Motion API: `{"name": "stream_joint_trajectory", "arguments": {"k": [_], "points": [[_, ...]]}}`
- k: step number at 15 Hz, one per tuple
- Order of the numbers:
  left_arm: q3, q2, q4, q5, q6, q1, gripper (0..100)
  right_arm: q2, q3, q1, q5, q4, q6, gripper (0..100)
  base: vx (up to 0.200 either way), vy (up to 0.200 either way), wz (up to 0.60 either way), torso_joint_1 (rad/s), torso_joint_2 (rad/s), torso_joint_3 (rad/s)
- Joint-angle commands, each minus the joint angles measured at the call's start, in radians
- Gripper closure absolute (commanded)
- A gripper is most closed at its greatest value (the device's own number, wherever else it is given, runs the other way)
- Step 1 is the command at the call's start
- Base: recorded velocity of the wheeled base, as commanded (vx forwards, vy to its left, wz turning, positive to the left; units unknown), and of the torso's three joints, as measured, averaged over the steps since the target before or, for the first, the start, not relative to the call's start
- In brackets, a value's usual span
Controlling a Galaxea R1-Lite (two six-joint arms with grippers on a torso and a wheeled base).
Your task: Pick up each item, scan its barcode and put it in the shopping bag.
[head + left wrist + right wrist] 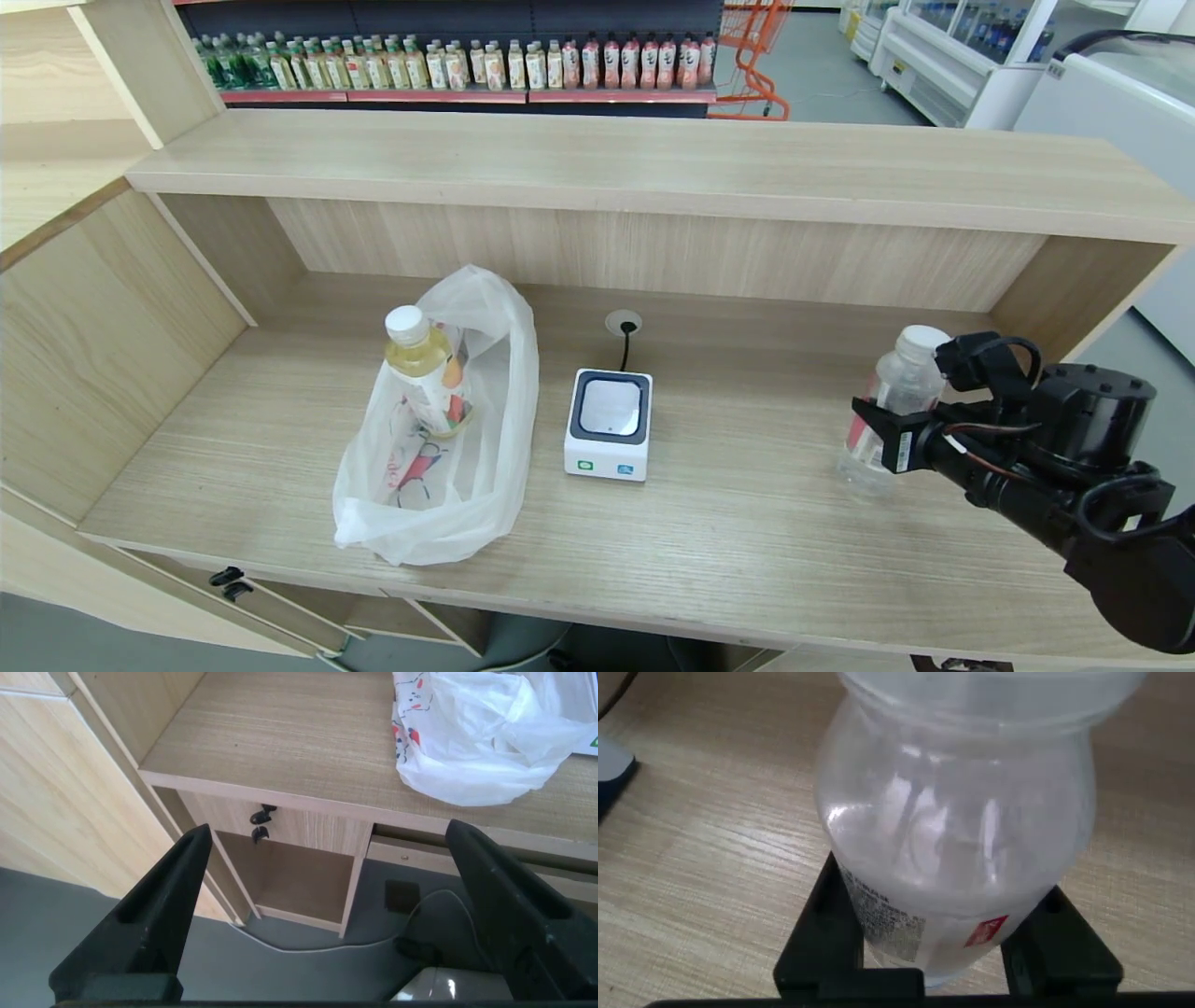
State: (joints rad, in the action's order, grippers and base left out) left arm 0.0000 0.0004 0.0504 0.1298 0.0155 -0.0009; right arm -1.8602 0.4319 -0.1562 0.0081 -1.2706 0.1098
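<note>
A clear water bottle (898, 387) (952, 840) with a white cap and red label stands at the right of the wooden counter (747, 532). My right gripper (887, 434) (938, 952) is shut on its lower body, one black finger on each side. A white shopping bag (495, 420) (476, 737) lies open at the counter's left, and a yellow tea bottle (425, 373) stands inside it. The white barcode scanner (609, 422) sits between bag and water bottle. My left gripper (329, 840) hangs open higher than the counter's front edge, holding nothing.
The scanner's black cable runs into a grommet hole (623, 324) behind it. A raised ledge (653, 168) and side walls enclose the counter. Keys (262, 821) hang from a drawer front under the counter edge. Bare counter lies between scanner and water bottle.
</note>
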Motion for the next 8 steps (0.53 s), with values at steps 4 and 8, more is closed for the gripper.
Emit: {"name": "stream_joint_trajectory", "arguments": {"k": [4,8], "points": [[0.000,0.000,0.000,0.001,0.000,-0.001,0,-0.005,0.034,-0.020,0.015,0.007,-0.001,100,0.000,0.000,0.00,0.000,0.00,0.000],[0.000,0.000,0.000,0.001,0.000,-0.001,0,-0.005,0.039,-0.034,0.015,0.008,0.001,100,0.000,0.000,0.00,0.000,0.00,0.000]]}}
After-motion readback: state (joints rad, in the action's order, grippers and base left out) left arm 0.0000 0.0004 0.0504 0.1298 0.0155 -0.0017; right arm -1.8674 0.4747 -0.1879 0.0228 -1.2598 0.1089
